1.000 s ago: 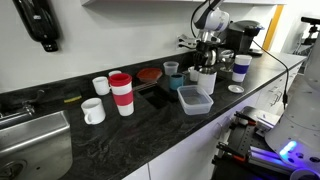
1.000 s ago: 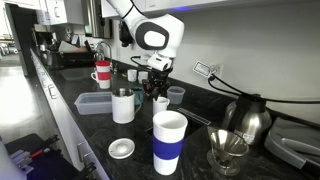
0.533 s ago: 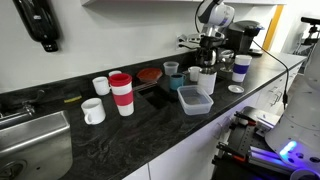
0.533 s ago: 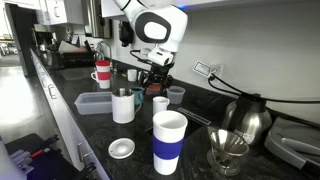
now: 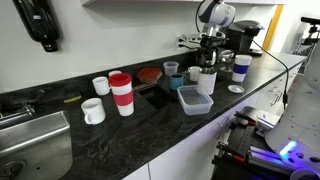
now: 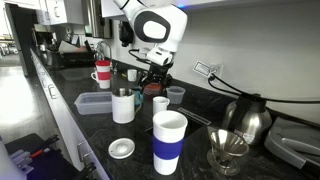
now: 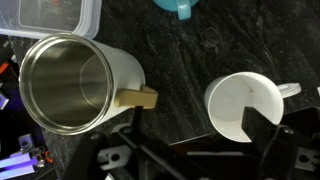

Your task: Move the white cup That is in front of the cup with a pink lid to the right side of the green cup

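Observation:
The white cup (image 6: pixel 160 104) (image 7: pixel 240 105) stands upright on the dark counter directly under my gripper (image 6: pixel 155 88) (image 7: pixel 200 135), its handle pointing away from the tall steel-lined mug beside it. My gripper is open and holds nothing. In the wrist view one finger (image 7: pixel 266 135) overlaps the cup's rim from above. The green cup (image 5: pixel 171 69) stands just left of my gripper (image 5: pixel 206 64) near the back of the counter. The cup with a pink lid (image 5: pixel 121 93) (image 6: pixel 102 72) stands far off along the counter.
A tall steel-lined mug (image 5: pixel 207 80) (image 6: pixel 123 105) (image 7: pixel 70 85) stands close to the white cup. A clear container (image 5: pixel 195 100) lies by it. Two more white mugs (image 5: pixel 92 111) (image 5: pixel 100 85) flank the tumbler. A blue-banded cup (image 6: pixel 169 142), kettle (image 6: pixel 248 118) and sink (image 5: pixel 30 140) are around.
The jaws have spread from nearly closed on the white cup to wide open, letting it go on the counter. The gripper has risen slightly above it.

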